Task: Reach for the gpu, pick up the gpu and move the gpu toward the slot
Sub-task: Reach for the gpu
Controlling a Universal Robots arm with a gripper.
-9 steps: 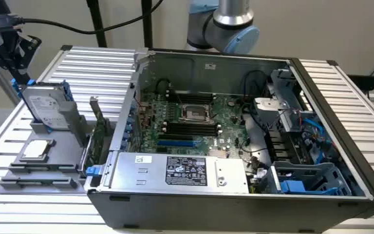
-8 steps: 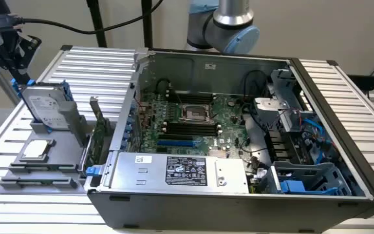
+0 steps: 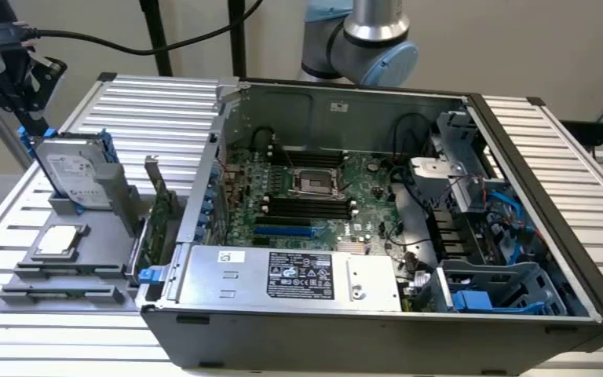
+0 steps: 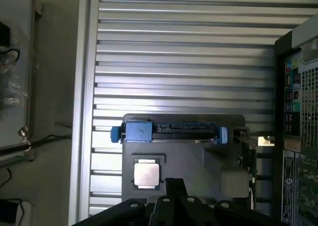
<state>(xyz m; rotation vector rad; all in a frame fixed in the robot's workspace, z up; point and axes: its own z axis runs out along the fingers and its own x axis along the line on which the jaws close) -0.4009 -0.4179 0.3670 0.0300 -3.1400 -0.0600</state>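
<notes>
Ext. view: the gpu stood on edge in a grey plastic holder on the exterior view's left, just beside the outer wall of the PC case. It was a thin, flat dark-green board w/ a narrow metal bracket at its far end. In the same holder, left of the card, an HDD stood upright, silver w/ a white label and blue frame. Nearer the camera a small square silver CPU chip lay flat in a recess. Holder and case sat on a ribbed alu. table. The case was open, showing a green motherboard w/ a square CPU socket, a long blue slot and a boxy bare-metal PSU at the near side. The arm, rounded silver and blue-grey joints, rose behind the case. The gripper, black and angular w/ a cable, hung at the far left, above the HDD, well apart from the gpu.

Wrist view: the gripper showed as dark blocky parts over the holder, nearest the CPU chip. Whether it was spread or closed couldn't be told. The HDD was seen edge-on, w/ blue tabs at both ends. The gpu appeared as a thin dark strip btw. the holder's body and the PC case, w/ a bright bracket tip at one end. The table ribs ran straight and parallel.
</notes>
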